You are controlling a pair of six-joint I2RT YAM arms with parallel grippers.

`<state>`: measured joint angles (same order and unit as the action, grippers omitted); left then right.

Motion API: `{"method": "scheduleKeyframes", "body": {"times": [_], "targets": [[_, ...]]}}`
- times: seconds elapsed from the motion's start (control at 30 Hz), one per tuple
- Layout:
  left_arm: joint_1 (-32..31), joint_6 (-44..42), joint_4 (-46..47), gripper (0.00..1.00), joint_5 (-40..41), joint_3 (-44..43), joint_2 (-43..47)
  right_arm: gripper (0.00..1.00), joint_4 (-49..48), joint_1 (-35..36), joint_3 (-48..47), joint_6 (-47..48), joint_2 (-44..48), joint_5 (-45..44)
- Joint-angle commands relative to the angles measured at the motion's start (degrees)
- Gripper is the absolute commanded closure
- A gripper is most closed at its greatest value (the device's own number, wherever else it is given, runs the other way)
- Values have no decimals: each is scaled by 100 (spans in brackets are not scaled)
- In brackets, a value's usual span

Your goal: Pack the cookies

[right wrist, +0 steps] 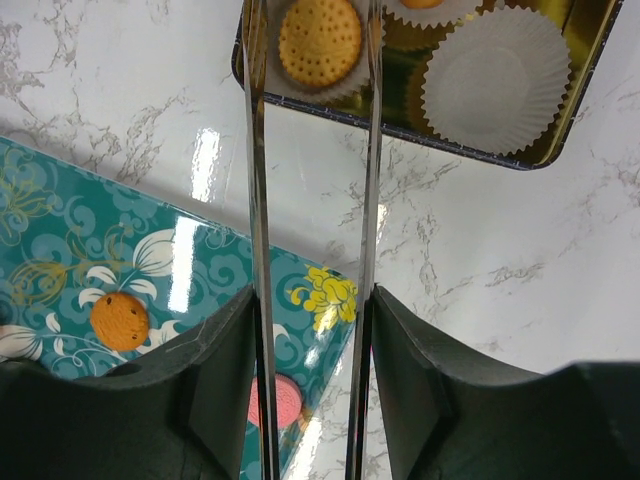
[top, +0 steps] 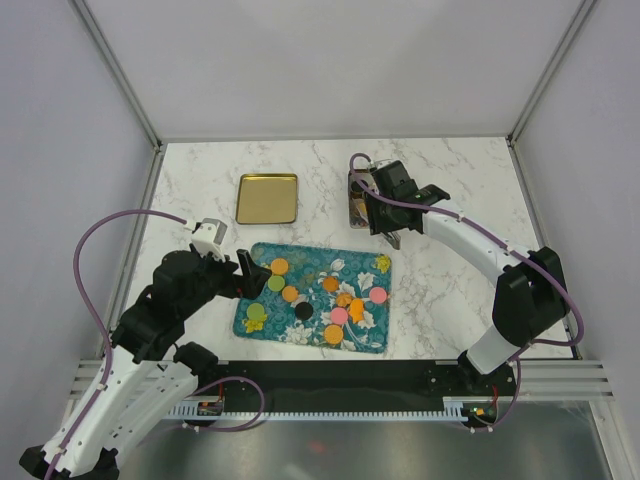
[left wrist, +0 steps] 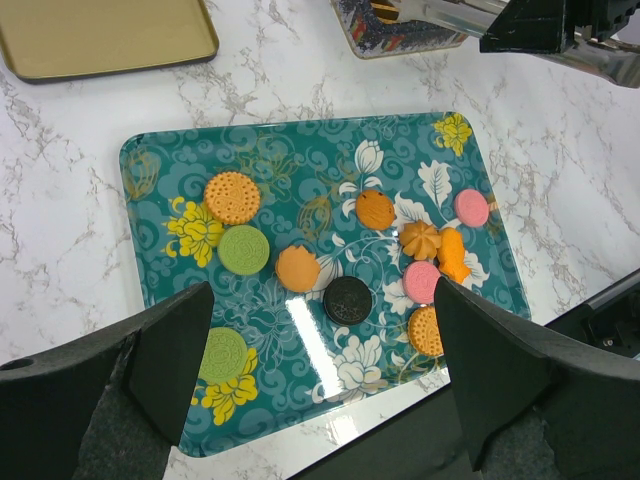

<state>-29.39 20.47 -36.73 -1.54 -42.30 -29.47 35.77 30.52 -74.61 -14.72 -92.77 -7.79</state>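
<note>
Several cookies lie on a teal floral tray (top: 262, 325): orange (left wrist: 232, 196), green (left wrist: 243, 249), black (left wrist: 348, 299), pink (left wrist: 471, 207) and a flower-shaped one (left wrist: 420, 239). My left gripper (left wrist: 322, 340) is open and empty, hovering over the tray's far left corner. My right gripper (right wrist: 312, 300) is half open around metal tongs (right wrist: 258, 150). The tong tips reach into a tin (right wrist: 520, 160) and flank an orange cookie (right wrist: 319, 40) lying in a paper cup, with a thin gap each side. The tin (top: 352, 212) sits behind the tray.
A gold tin lid (top: 267, 198) lies on the marble table behind the tray's left end. An empty white paper cup (right wrist: 495, 80) sits in the tin beside the filled one. The black rail (top: 330, 380) runs along the near edge.
</note>
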Motion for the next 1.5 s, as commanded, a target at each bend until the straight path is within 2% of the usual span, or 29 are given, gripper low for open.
{"method": "scheduleKeyframes", "body": {"times": [0.0, 0.33, 0.63, 0.73, 0.93, 1.07, 1.23, 1.47], "targets": [[-32, -87, 96, 0, 101, -23, -6, 45, -237, -11, -54, 39, 66, 15], [-32, -87, 96, 0, 101, -32, 3, 44, -71, -20, -264, 75, 215, -152], [-32, -96, 96, 0, 101, -32, 21, 45, 263, 59, -433, 22, 848, 23], [-32, -87, 96, 0, 101, -32, 38, 45, 281, 357, -82, -48, 1164, -82], [-32, -87, 96, 0, 101, -32, 38, 46, 422, 1761, 710, -470, 1735, -600], [-32, -96, 87, 0, 101, -23, 65, 46, 448, 2377, 1202, -830, 2096, -609], [-32, -87, 96, 0, 84, -32, 38, 46, 527, 3475, 1361, -1251, 1983, -916], [-32, -87, 96, 0, 93, -23, 29, 44, 528, 4207, 1335, -1569, 1824, -1154]]}}
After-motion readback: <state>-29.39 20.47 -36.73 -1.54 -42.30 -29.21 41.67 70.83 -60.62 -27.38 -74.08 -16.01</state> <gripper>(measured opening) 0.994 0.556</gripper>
